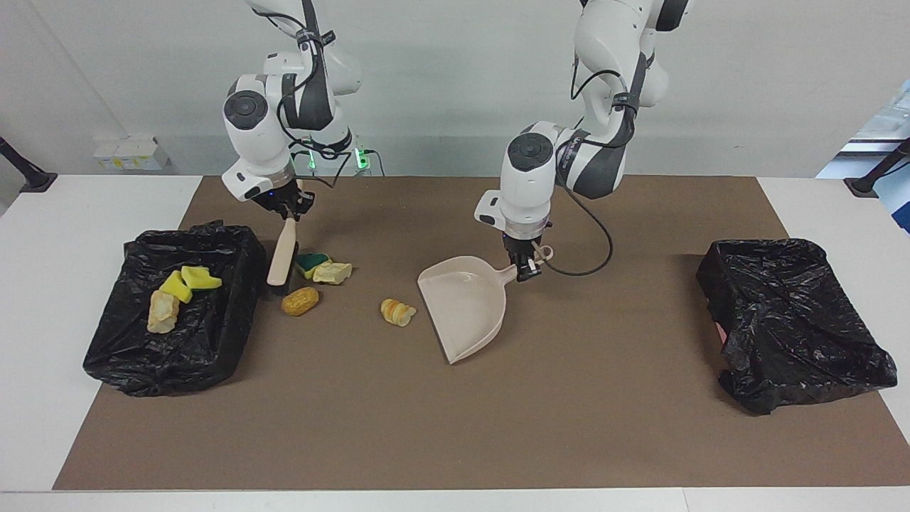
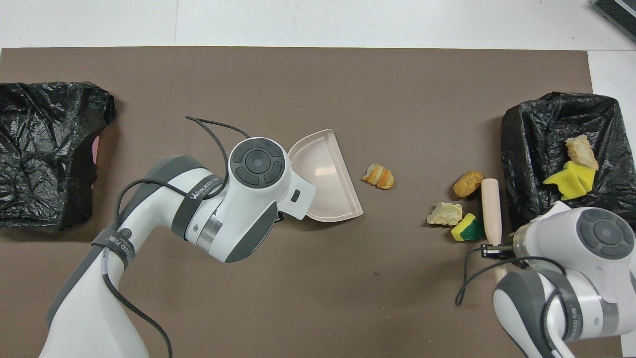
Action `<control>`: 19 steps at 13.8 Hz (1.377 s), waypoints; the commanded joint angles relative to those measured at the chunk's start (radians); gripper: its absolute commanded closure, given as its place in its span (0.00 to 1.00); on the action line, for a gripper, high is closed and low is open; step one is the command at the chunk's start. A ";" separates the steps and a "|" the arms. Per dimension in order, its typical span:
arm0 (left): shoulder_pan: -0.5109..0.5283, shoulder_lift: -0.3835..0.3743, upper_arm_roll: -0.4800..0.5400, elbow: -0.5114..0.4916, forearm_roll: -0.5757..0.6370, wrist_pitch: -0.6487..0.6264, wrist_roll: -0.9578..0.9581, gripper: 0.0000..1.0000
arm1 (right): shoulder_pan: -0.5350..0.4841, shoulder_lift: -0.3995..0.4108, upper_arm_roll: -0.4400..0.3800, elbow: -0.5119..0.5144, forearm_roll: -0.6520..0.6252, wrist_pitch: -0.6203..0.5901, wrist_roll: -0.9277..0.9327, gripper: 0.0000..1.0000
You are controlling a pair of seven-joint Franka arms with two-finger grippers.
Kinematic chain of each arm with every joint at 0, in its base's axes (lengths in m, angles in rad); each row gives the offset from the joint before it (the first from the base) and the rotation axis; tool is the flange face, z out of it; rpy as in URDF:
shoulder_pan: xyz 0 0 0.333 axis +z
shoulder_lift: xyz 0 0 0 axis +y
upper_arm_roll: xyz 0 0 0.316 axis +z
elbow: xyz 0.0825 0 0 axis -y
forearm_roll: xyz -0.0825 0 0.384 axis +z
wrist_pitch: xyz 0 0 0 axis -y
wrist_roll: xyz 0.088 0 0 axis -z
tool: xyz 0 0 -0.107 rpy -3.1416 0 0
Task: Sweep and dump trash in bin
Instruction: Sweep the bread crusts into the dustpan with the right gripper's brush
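While our right end effector (image 1: 288,206) pinches the smooth upright brush (image 1: 282,250) and our left end effector (image 1: 527,268) the beige plastic dustpan (image 1: 463,306), crumbly trash (image 1: 397,312) dots the brown surface (image 1: 569,398) between them.

Only legible text: a dark band (image 2: 196,191) round the left arm's forearm, just by the dustpan (image 2: 323,179) in the overhead view, w/ white lettering, approx. "WANJEED", rest unclear. A second dark band (image 2: 117,243) lower on the same arm, well away from the dustpan toward the arm's base, has a round logo and letters, too small to read. No other labels, nos. or signs legible.
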 commanded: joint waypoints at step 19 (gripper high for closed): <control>-0.025 -0.070 0.009 -0.108 0.017 0.065 0.019 1.00 | 0.549 0.306 0.013 0.413 0.321 -0.101 0.301 1.00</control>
